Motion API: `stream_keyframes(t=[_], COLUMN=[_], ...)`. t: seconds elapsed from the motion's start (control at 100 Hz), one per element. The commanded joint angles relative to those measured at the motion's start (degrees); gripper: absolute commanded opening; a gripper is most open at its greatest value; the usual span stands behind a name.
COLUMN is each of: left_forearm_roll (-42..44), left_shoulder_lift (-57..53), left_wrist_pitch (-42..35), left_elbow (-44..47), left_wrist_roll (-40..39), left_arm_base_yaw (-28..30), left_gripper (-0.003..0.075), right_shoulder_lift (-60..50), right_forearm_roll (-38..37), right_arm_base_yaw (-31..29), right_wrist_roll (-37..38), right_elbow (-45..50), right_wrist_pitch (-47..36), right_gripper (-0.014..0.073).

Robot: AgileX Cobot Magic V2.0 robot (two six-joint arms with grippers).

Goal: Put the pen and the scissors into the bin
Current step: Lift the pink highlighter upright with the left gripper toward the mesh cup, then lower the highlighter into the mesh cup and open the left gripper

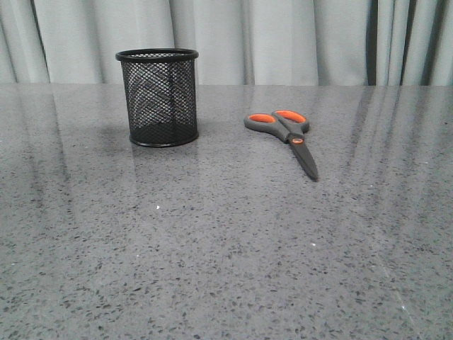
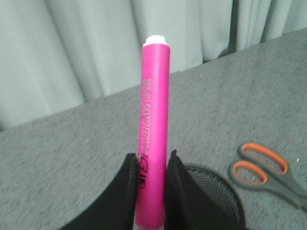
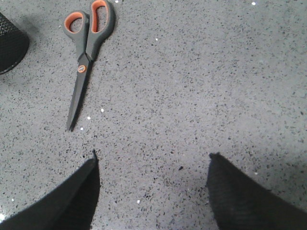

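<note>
Stone: a grey speckled table (image 1: pixel 226 269) runs to a straight far edge against pale curtains (image 1: pixel 283 39); the near half is bare in the front view, with open room on both sides of the things.
Left gripper: (image 2: pixel 150 168) its two black fingers (image 2: pixel 128 178) are clamped on the pen, which stands up between them.
Pen: (image 2: pixel 154 120) magenta, held at its lower part, its whitish end uppermost against the curtains; it shows only in the left wrist view.
Bin: (image 1: pixel 158 97) black mesh, upright, left of centre near the far edge of the table. In the left wrist view part of its rim (image 2: pixel 211 179) shows just behind the fingers, below the pen. The front view shows only mesh, so what it holds is hard to tell.
Scissors: (image 1: pixel 290 134) flat on the table, right of the bin and apart from it, blades shut, handles toward the far edge, tip toward the near one.
Right gripper: (image 3: pixel 153 163) fingers spread wide, holding nothing, over bare table beside the scissors' tip (image 3: pixel 71 127).
</note>
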Motion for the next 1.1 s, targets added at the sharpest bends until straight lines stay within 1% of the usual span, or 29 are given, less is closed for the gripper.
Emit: stream_keyframes(t=[0.0, 0.14, 0.49, 0.74, 1.01, 1.05, 1.09], left_forearm_roll=[-1.0, -1.0, -1.2, -1.2, -1.2, -1.2, -1.2], left_shoulder_lift=[0.4, 4.4, 10.6, 11.8, 11.7, 11.7, 11.7], left_wrist_pitch=[-8.5, -12.4, -14.4, -14.9, -13.2, -12.8, -12.3], left_elbow=[-1.5, -1.5, -1.5, -1.5, -1.5, -1.5, -1.5], left_wrist_roll=[0.1, 0.1, -0.2, -0.2, -0.2, -0.2, -0.2], left_arm_base_yaw=[-2.8, -5.1, -5.6, -5.6, -5.6, -5.6, -5.6], left_gripper=[-0.0022, -0.0022, -0.0022, -0.0021, -0.0018, -0.0006, 0.0025], right_shoulder_lift=[0.2, 0.2, 0.2, 0.2, 0.2, 0.2, 0.2], right_forearm_roll=[0.7, 0.7, 0.7, 0.7, 0.7, 0.7, 0.7], right_arm_base_yaw=[-0.3, -0.3, -0.3, -0.3, -0.3, -0.3, -0.3], right_wrist_roll=[-0.3, -0.3, -0.3, -0.3, -0.3, -0.3, -0.3], right_elbow=[-2.1, -2.1, -2.1, -2.1, -2.1, -2.1, -2.1], right_wrist_pitch=[-2.7, -2.7, -2.7, -2.7, -2.7, -2.7, -2.7], right_gripper=[0.0433, 0.0433, 0.0433, 0.0433, 0.0433, 0.0433, 0.0433])
